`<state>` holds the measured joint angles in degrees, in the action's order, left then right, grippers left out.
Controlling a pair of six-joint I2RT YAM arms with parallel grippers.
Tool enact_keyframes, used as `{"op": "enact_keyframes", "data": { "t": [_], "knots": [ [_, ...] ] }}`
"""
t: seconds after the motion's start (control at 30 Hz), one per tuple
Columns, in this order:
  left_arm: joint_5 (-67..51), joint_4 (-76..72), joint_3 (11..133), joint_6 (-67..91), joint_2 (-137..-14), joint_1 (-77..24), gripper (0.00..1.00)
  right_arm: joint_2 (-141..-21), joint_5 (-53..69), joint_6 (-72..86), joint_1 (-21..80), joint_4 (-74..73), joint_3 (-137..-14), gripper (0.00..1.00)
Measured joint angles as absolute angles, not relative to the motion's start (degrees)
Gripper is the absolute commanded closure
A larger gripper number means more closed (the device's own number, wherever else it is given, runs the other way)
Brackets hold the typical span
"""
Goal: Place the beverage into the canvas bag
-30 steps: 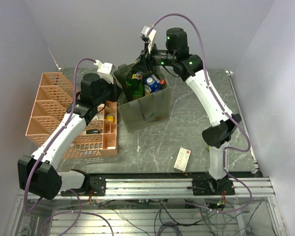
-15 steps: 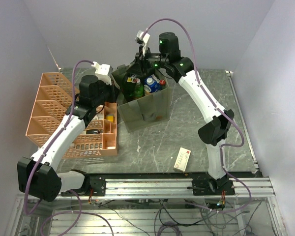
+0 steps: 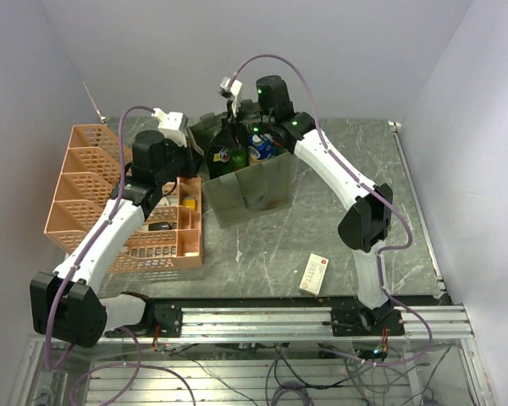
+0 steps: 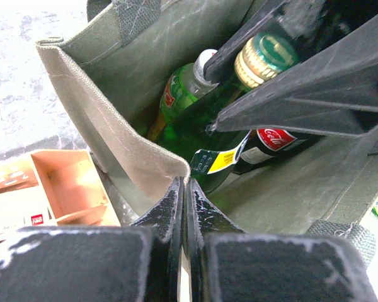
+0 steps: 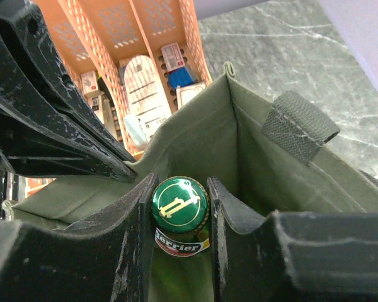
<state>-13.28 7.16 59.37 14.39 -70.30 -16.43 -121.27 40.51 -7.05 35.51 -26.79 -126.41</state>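
Well, the green bottle [image 5: 179, 204] sits cap-up in the mouth of the canvas bag [image 3: 256, 193], between the olive walls and close to one handle. The right arm's fingers [image 5: 133, 242] are clamped on its neck, just under the cap. Deeper in the bag lie a cola bottle [image 4: 269, 139] and a second green bottle with a red label [image 4: 178, 94]. The left arm's fingers [image 4: 169, 207] are pinched tight on the bag's rim on the crate side. The bag stands on the bench [image 3: 347, 203], just beside a pink crate [image 3: 85, 165]. A small box [image 3: 314, 273] lies well apart, nearer the arms' bases.
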Motion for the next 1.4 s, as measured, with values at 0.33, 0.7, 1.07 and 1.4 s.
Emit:
{"op": "enact_keyframes", "data": {
  "t": [0.33,0.7,1.07,1.4],
  "knots": [
    [-14.66,7.09,59.05,15.55,-70.3,-15.66,0.93,-121.27,40.49,-8.19,36.27,-24.36,-121.19,1.0],
    [-15.92,6.31,58.41,15.97,-70.28,-15.09,0.93,-122.15,38.19,-8.82,37.3,-23.33,-120.86,1.0],
    [-17.87,5.61,57.84,16.38,-70.06,-14.68,0.93,-127.76,36.32,-10.44,37.3,-21.12,-123.09,1.0],
    [-18.87,5.52,57.45,16.95,-69.41,-14.44,0.93,-129.38,36.29,-13.15,37.32,-19.99,-123.79,1.0]
  ]
}}
